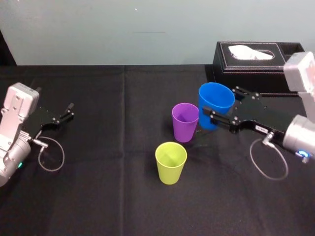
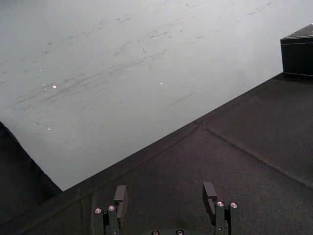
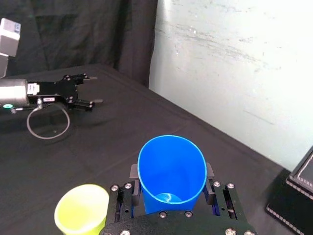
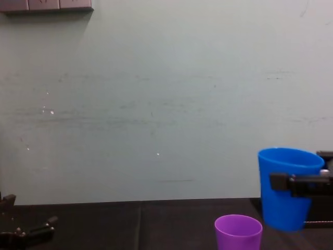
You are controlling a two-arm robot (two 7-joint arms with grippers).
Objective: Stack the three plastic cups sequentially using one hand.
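My right gripper [image 1: 221, 102] is shut on the blue cup [image 1: 215, 101], one finger on each side of its wall just under the rim [image 3: 171, 169]. The cup stays upright and open-side up, with its rim well above the purple cup's [image 4: 286, 192]. The purple cup [image 1: 185, 122] stands on the black cloth just left of the blue one. Nearer to me, the yellow-green cup [image 1: 171, 162] stands alone, also upright [image 3: 80, 215]. My left gripper [image 1: 69, 112] rests at the far left of the table, open, with nothing between its fingers [image 2: 165, 193].
A black tissue box [image 1: 256, 61] sits at the back right against the pale wall, behind the right arm. A black cloth [image 1: 108, 187] covers the table, and its left and front parts are bare. A cable loop [image 1: 268, 160] hangs under the right wrist.
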